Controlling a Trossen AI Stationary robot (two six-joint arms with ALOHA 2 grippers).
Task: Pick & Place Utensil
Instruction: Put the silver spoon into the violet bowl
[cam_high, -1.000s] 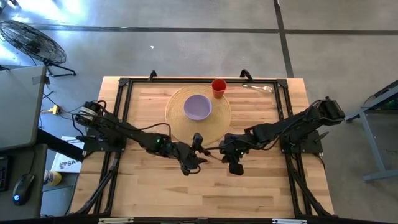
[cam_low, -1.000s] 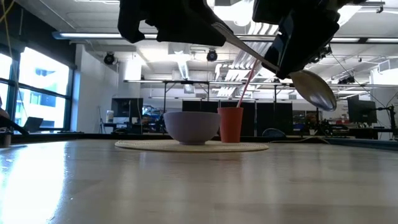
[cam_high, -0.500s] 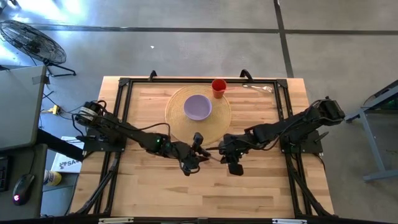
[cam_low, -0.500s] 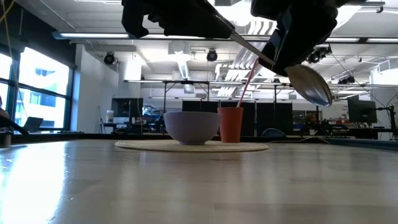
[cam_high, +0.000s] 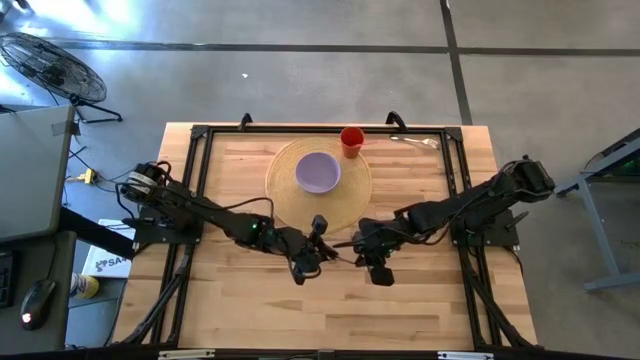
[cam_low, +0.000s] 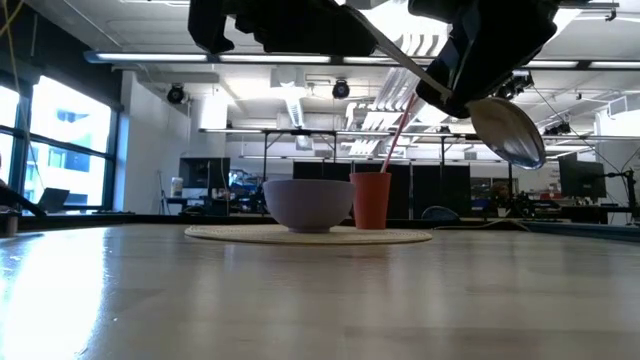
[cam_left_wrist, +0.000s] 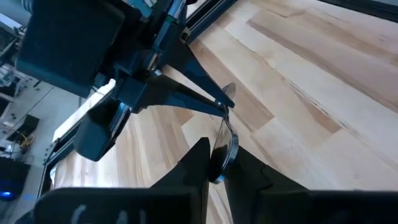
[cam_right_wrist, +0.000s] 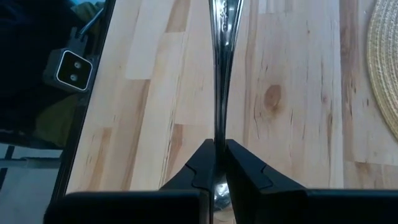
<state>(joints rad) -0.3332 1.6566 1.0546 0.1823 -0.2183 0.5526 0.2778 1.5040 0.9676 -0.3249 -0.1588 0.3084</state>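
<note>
A metal spoon (cam_low: 508, 130) hangs in the air between my two grippers over the near middle of the table, with its bowl end lowest. In the high view my left gripper (cam_high: 322, 252) and right gripper (cam_high: 358, 243) face each other with the spoon's handle (cam_high: 340, 248) between them. Both are shut on the spoon. In the left wrist view, the right gripper's pointed fingers (cam_left_wrist: 205, 99) show just beyond my left gripper (cam_left_wrist: 221, 168). The right gripper (cam_right_wrist: 214, 152) has the thin handle running forward past it. My left gripper pinches the spoon's broad handle end (cam_left_wrist: 222, 149) between its two fingers. It comes level from the table's left, and the handle runs on ahead of the fingers. The spoon is lifted clear of the table. My right gripper pinches the thin part of the handle (cam_right_wrist: 216, 134) between its two fingers, coming from the table's right and lying along the spoon. The spoon's bowl (cam_low: 508, 130) sticks out below and behind the fingers, tilted down, clear of the table.
A purple bowl (cam_high: 318, 172) stands on a round woven mat (cam_high: 285, 195) toward the far middle. A red cup (cam_high: 351, 140) with a straw is at the mat's far edge. Another utensil (cam_high: 415, 142) lies by the far right corner. A black frame (cam_high: 200, 180) borders the table.
The spoon has tipped a little as my left gripper closed on it. Its bowl end has risen slightly with the right gripper. The handle end at the left gripper has risen too.
</note>
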